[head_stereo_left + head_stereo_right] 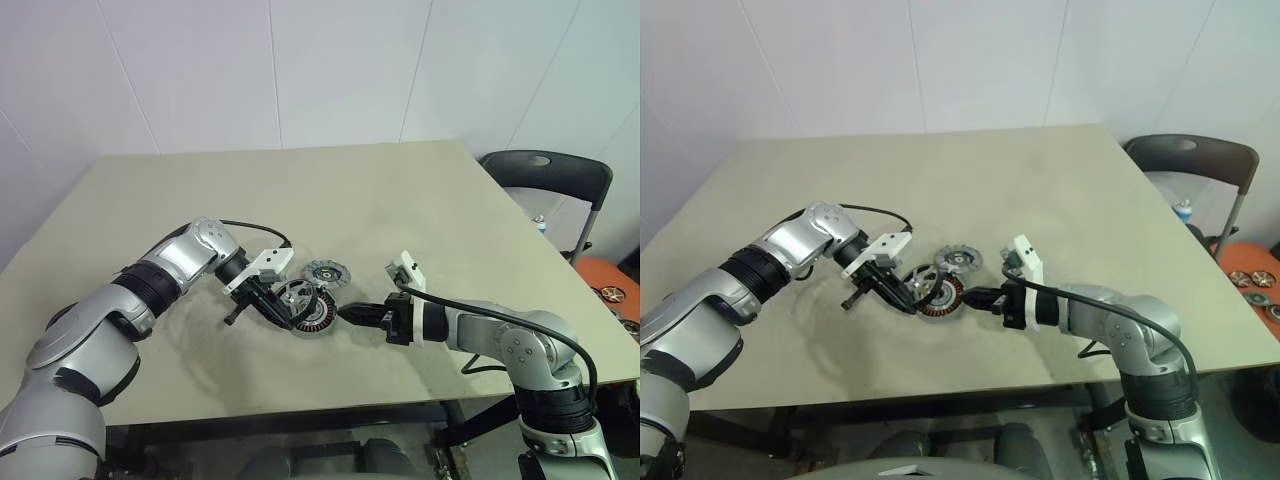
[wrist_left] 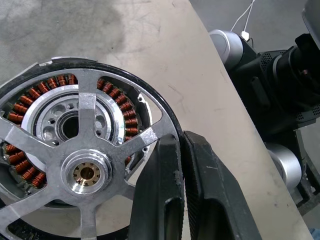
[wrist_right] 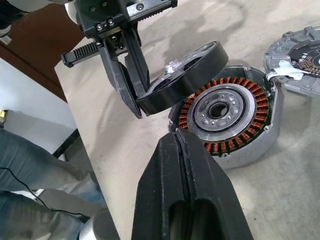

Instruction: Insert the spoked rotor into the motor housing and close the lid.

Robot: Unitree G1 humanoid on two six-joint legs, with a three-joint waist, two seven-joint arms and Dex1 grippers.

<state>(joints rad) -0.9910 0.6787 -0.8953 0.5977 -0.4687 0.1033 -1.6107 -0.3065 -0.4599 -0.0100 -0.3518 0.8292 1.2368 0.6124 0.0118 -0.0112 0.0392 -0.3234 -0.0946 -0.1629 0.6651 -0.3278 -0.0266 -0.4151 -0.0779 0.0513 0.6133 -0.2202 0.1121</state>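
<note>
My left gripper [image 1: 272,308] is shut on the rim of the spoked rotor [image 1: 293,294], a dark ring with silvery spokes. It holds the rotor tilted, one edge raised, just above the motor housing [image 1: 316,320]. In the left wrist view the copper windings of the motor housing [image 2: 30,97] show through the spoked rotor [image 2: 86,172]. The lid [image 1: 327,271], a small grey disc, lies flat on the table just behind the housing. My right gripper [image 3: 176,134] is shut on nothing, its tip close by the rim of the motor housing [image 3: 225,110]. I cannot tell whether it touches.
The beige table [image 1: 300,190] stretches away behind the parts. A dark chair [image 1: 545,175] stands off its right rear corner, and an orange thing [image 1: 615,290] with metal discs sits beyond the right edge. A person's legs [image 3: 30,165] are beside the table.
</note>
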